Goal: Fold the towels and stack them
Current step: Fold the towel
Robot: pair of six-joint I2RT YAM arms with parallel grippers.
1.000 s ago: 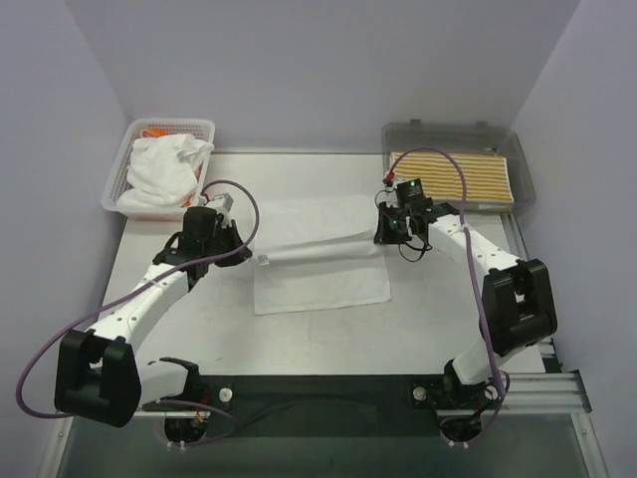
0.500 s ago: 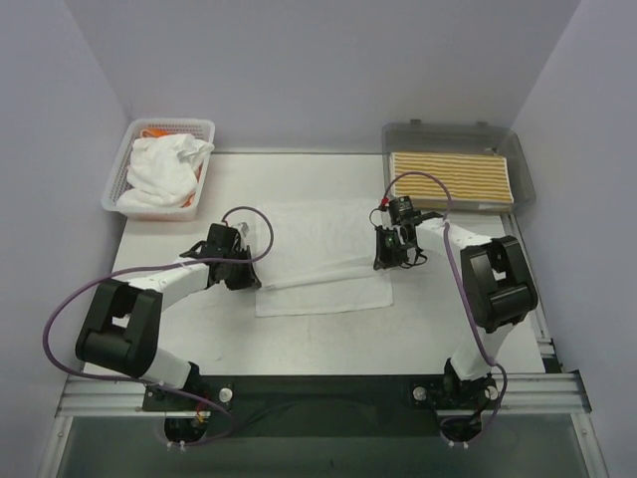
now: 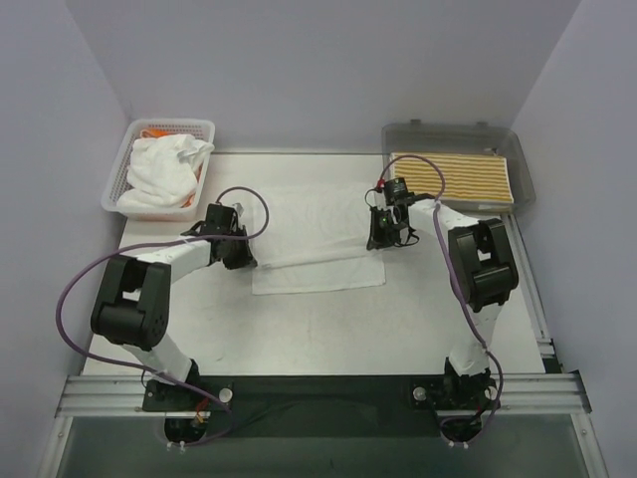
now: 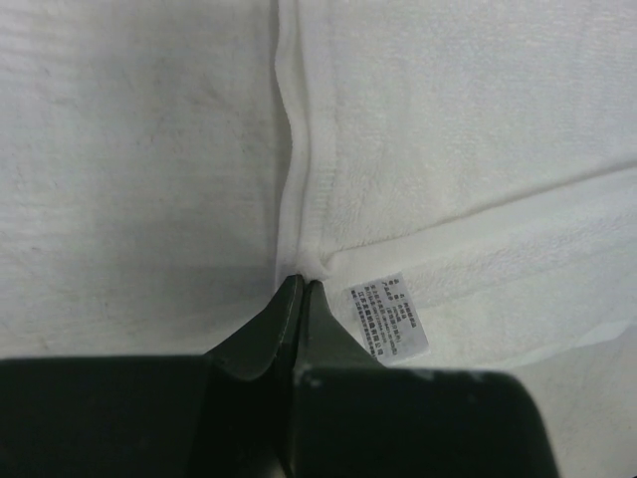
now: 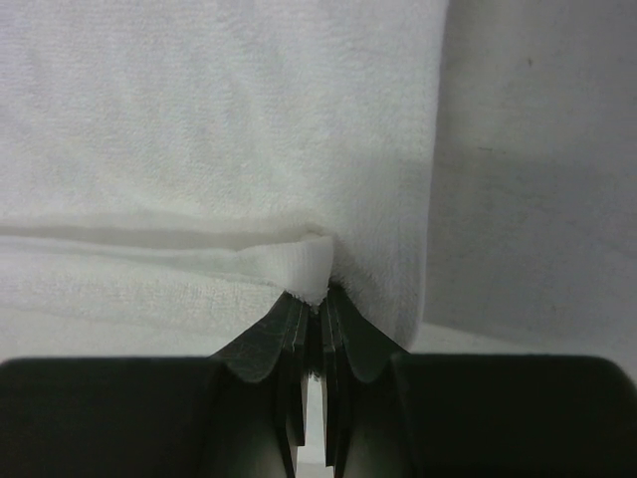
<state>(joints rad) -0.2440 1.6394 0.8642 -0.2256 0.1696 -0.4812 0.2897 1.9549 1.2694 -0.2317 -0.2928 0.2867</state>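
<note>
A white terry towel (image 3: 317, 271) lies flat in the middle of the table with a raised fold line across it. My left gripper (image 3: 245, 262) is shut on the towel's left edge (image 4: 299, 239), beside its care label (image 4: 390, 317). My right gripper (image 3: 375, 242) is shut on a pinched corner of the towel's right edge (image 5: 314, 267). Both grippers are low, close to the table. More white towels (image 3: 164, 169) and a bit of orange cloth (image 3: 154, 132) sit in the basket. A yellow-and-white striped towel (image 3: 453, 177) lies folded in the tray.
The white mesh basket (image 3: 159, 125) stands at the far left corner. The grey translucent tray (image 3: 453, 133) stands at the far right corner. Purple cables loop over both arms. Walls close in the table at the back and sides.
Both grippers have dropped low over the table, still holding the towel's edge, first toward the near side, then back a little. The towel has shifted slightly toward the far side.
</note>
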